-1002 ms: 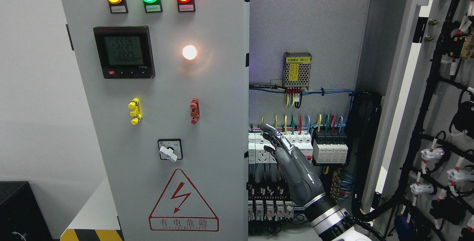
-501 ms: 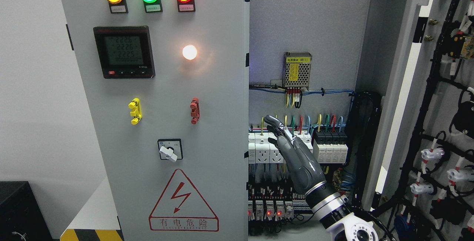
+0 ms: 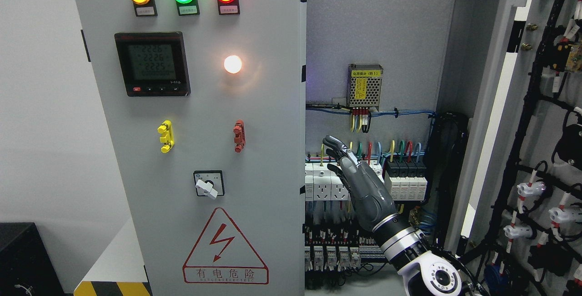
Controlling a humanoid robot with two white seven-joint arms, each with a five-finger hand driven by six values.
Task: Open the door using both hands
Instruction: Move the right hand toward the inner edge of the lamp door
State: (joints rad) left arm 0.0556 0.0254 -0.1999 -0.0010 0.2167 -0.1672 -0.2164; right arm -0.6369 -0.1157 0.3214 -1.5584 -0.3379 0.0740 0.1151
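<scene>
1. The left door (image 3: pixel 195 150) is filling the 9 o'clock half of the head view, shut and facing the camera with its lamps lit, its free edge running down the middle.
2. The right door (image 3: pixel 536 141) is standing swung wide at 3 o'clock, showing its wired inner face, so that half of the job looks done.
3. The cabinet interior (image 3: pixel 377 37) is lying open between them, with breakers (image 3: pixel 404 182) near 5 o'clock.
4. The right hand (image 3: pixel 352 173) is reaching up from 5 o'clock, fingers extended and loose, gripping nothing, just beside the left door's edge, towards 3 o'clock of it.
5. The left hand is not showing.
6. Judging by this, the step in hand is the left door; next, the fingertips are needing to hook behind that edge and pull outward, avoiding the wiring.
</scene>
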